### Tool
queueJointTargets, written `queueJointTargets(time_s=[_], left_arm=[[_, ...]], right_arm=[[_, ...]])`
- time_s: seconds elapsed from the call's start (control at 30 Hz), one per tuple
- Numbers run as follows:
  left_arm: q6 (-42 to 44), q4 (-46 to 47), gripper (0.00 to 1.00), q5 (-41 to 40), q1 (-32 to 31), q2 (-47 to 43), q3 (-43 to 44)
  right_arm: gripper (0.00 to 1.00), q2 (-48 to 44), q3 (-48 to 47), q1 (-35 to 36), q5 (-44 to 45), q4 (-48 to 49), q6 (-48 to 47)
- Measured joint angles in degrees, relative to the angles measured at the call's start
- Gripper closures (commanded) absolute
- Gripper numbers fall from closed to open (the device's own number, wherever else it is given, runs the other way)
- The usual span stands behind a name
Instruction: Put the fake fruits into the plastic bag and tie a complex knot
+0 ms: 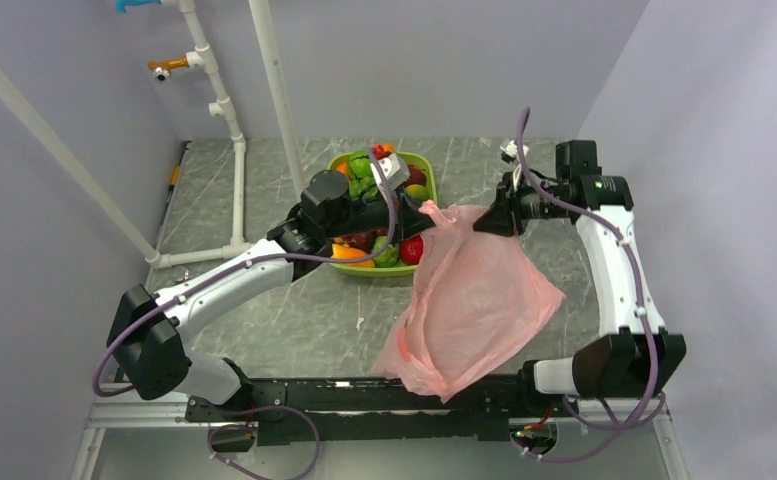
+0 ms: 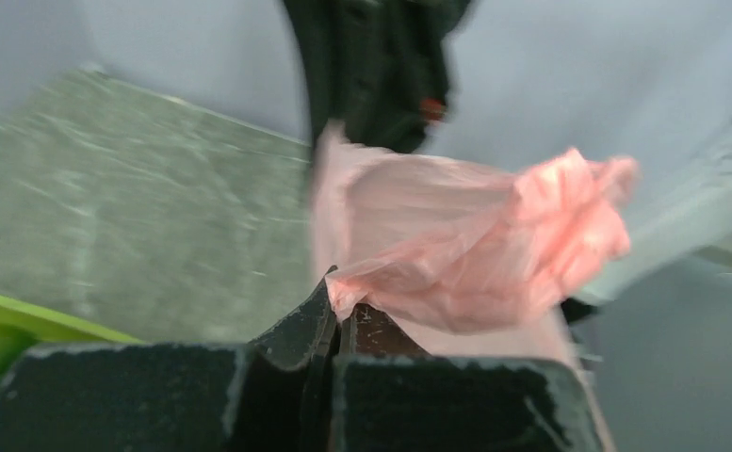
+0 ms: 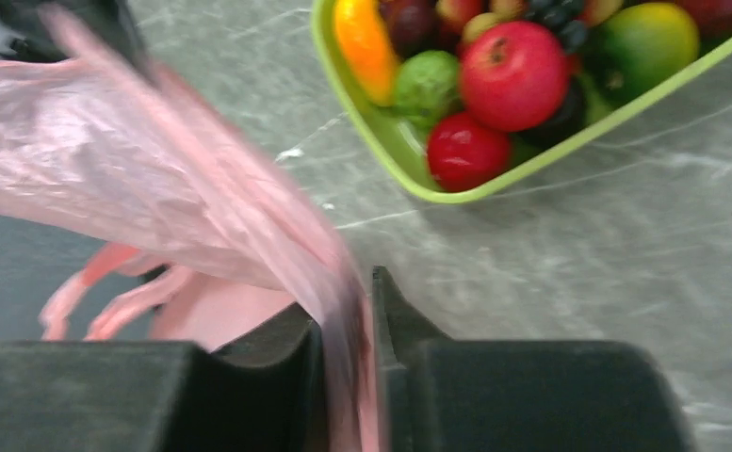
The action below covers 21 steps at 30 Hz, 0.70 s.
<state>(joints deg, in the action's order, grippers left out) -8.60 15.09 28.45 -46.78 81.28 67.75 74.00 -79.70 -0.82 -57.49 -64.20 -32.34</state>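
The pink plastic bag (image 1: 474, 300) hangs stretched between both grippers, its lower part draped over the table's near edge. My left gripper (image 1: 426, 215) is shut on the bag's top left corner (image 2: 456, 245), which sticks up as a small bunch. My right gripper (image 1: 492, 216) is slightly open at the bag's top right edge (image 3: 154, 179), the film lying between its fingers. The fake fruits (image 1: 374, 180) lie in the lime-green tray (image 1: 426, 168) behind the left gripper; a red apple (image 3: 514, 73), an orange piece and green fruits show in the right wrist view. No knot is visible.
White pipes (image 1: 236, 150) stand at the table's back left. Grey walls close in both sides. The left arm reaches across the tray's middle. The tray's rim (image 3: 381, 141) shows in the right wrist view, and bare grey marbled table (image 1: 294, 310) lies in front of it.
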Motion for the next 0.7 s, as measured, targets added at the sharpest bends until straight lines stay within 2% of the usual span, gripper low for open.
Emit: queueJointTargets(time_s=[0.03,0.1,0.17,0.27,0.33,0.43,0.57,0.63,0.7], left_arm=[[-4.98,1.18,1.00,2.54,0.59,0.00,-0.68],[-14.64,4.42,1.00,5.70,1.29,0.00,-2.38],[-22.08,6.10,1.00,6.38,1.86,0.17,-3.45],[-31.71,7.43,1.00,4.72,3.30,1.53,-4.04],[-35.65,7.63,1.00,3.52,4.63,2.54,-4.11],[-39.41,7.89,1.00,1.84,6.19,3.87,-4.11],[-43.04,7.85,1.00,0.57,6.69,5.27,-4.11],[-44.13,8.02,1.00,0.37,6.62,5.60,-4.11],[-45.16,8.24,1.00,0.42,6.58,5.75,-4.11]], right_arm=[[0.41,1.99,-1.60,-0.24,0.52,0.07,-1.27],[0.26,5.92,-4.02,-0.94,2.32,1.95,-0.96],[0.18,9.84,-5.99,-1.46,5.46,5.70,1.18],[0.17,11.85,-6.80,-2.16,10.34,9.99,5.31],[0.18,9.57,-5.75,-2.91,13.55,12.15,7.80],[0.26,0.07,-0.15,-3.82,18.05,14.60,12.24],[0.28,-17.55,7.54,-3.89,19.58,15.50,18.29],[0.28,-22.43,9.11,-3.15,17.94,15.96,20.96],[0.28,-23.47,10.27,-1.79,16.96,17.18,23.17]])
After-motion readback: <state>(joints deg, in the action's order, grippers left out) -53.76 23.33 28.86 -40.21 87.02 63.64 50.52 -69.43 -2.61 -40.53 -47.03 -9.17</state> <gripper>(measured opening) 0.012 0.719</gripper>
